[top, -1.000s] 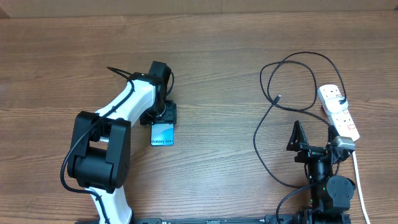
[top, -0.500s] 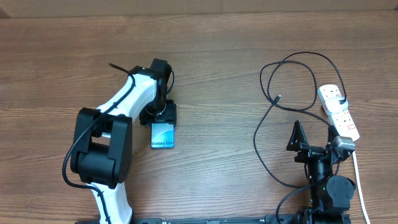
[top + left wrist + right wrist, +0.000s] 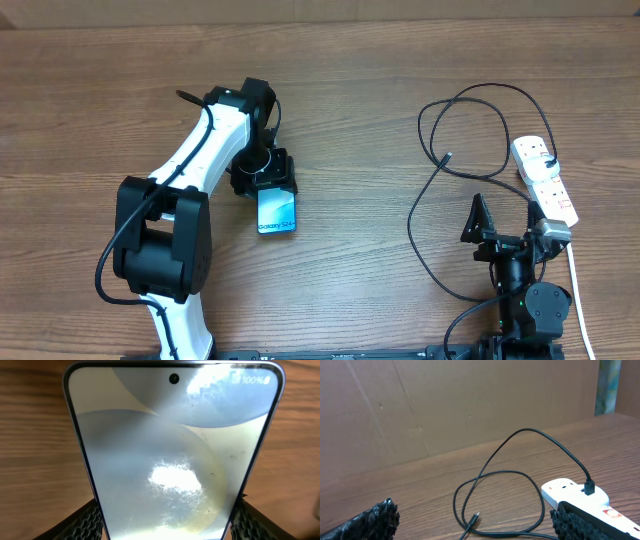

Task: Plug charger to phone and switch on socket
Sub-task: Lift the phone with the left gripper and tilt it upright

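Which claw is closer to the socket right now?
Right. The right claw sits just beside the socket; the left claw is far off, gripping the phone.

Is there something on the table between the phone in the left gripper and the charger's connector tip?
No foreign object shows. Between the phone, held by the left gripper, and the connector tip lies bare table. Only the charger's own cable curves just left of the tip.
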Action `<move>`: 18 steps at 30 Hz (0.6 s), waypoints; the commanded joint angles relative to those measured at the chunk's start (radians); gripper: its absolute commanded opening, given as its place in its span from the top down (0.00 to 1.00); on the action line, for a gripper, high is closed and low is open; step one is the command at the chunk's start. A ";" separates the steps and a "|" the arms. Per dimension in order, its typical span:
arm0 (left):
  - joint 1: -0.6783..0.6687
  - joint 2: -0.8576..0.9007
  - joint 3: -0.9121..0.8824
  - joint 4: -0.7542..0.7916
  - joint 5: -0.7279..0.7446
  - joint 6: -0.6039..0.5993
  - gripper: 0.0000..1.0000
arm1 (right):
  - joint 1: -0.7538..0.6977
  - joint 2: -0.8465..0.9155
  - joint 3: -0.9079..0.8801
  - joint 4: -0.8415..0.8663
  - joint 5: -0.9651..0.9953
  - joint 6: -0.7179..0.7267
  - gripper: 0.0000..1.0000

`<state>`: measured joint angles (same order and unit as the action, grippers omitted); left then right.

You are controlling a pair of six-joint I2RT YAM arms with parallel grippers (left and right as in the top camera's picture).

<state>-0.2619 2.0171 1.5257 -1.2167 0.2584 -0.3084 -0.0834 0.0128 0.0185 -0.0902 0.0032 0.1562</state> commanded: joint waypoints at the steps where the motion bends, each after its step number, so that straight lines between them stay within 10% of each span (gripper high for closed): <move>1: 0.001 0.004 0.042 -0.025 0.155 -0.010 0.39 | 0.006 -0.010 -0.011 0.006 -0.005 -0.005 0.00; 18: 0.029 0.004 0.042 -0.043 0.619 -0.013 0.40 | 0.006 -0.010 -0.011 0.006 -0.005 -0.005 0.00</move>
<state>-0.2508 2.0171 1.5345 -1.2572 0.7292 -0.3149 -0.0834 0.0128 0.0185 -0.0895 0.0036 0.1562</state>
